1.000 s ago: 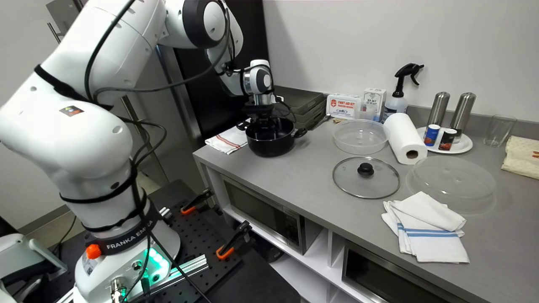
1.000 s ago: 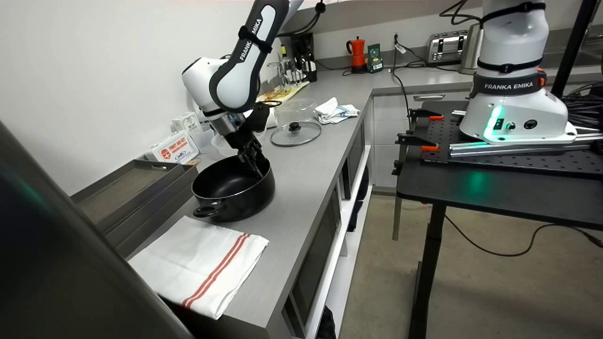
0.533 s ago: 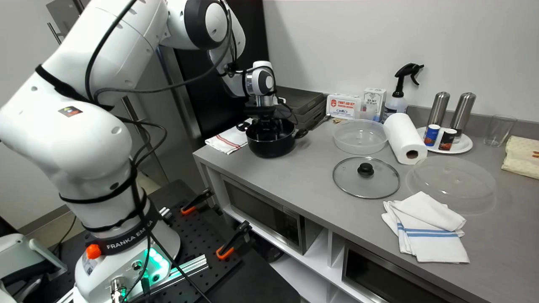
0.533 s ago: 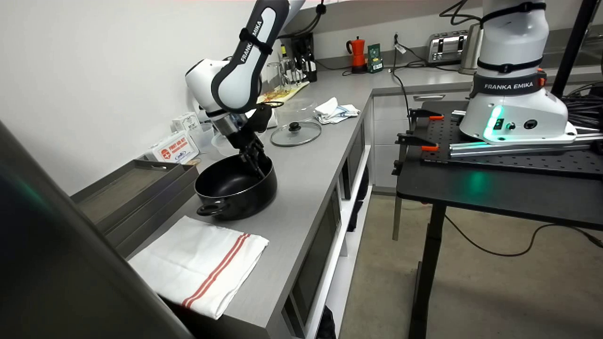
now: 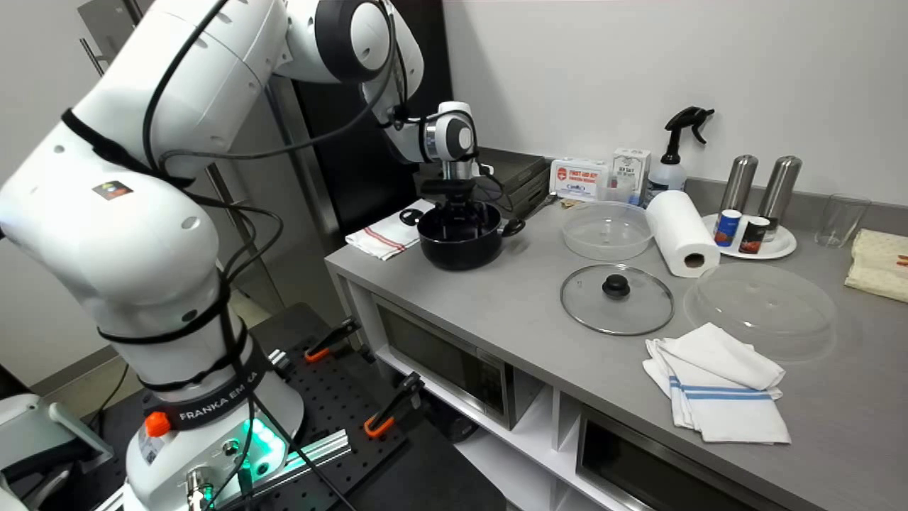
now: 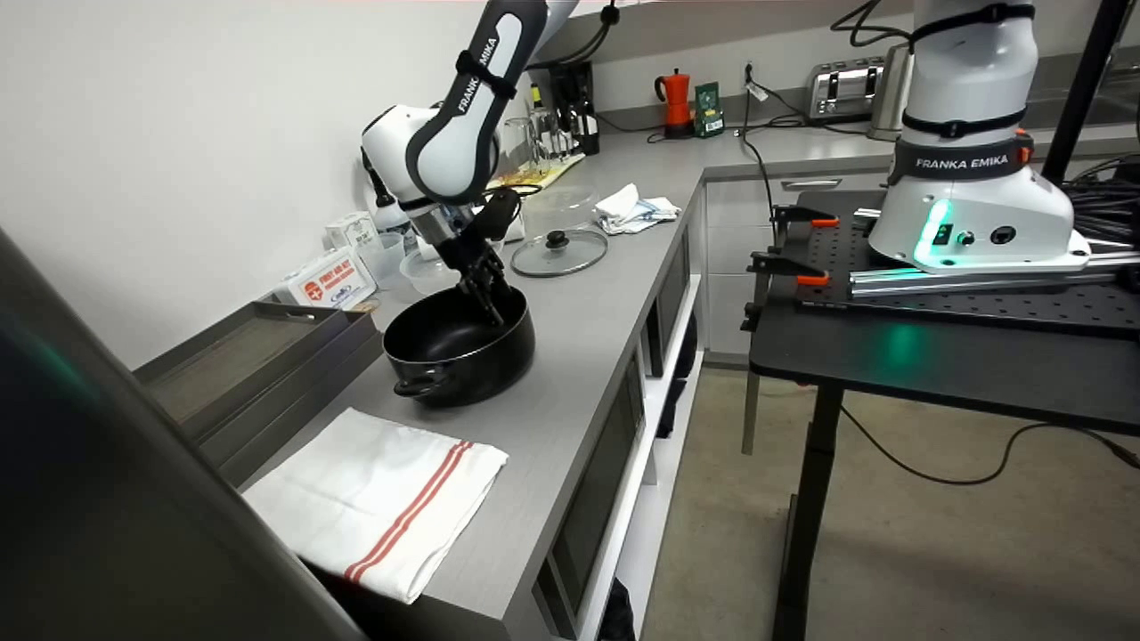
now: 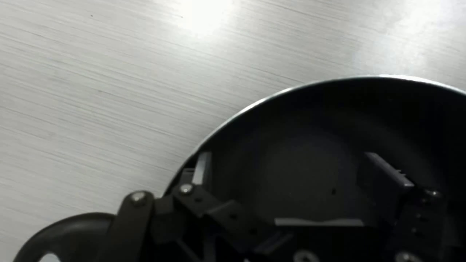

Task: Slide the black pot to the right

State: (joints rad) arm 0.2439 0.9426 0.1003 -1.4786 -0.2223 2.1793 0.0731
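Note:
The black pot (image 5: 461,253) stands upright on the grey counter in both exterior views (image 6: 472,374). My gripper (image 5: 457,228) reaches down inside it, pointing at the floor of the pot. In an exterior view the fingers (image 6: 494,303) are at the pot's far inner wall. The wrist view shows the pot's interior (image 7: 309,127) and one side handle (image 7: 69,229) at lower left. There my gripper (image 7: 287,163) is open with nothing between its fingers. The left finger lies close against the pot's rim; whether it touches is hard to tell in the dark.
A red-striped towel (image 5: 384,236) and stacked dark trays (image 5: 507,174) flank the pot. A clear plastic bowl (image 5: 608,231), glass lid (image 5: 616,299) and paper roll (image 5: 682,234) lie further along the counter. The first aid box (image 5: 578,179) stands at the wall.
The pot and my gripper inside it have moved together, slightly rightward along the counter, away from the red-striped towel. The gripper stays inside the pot.

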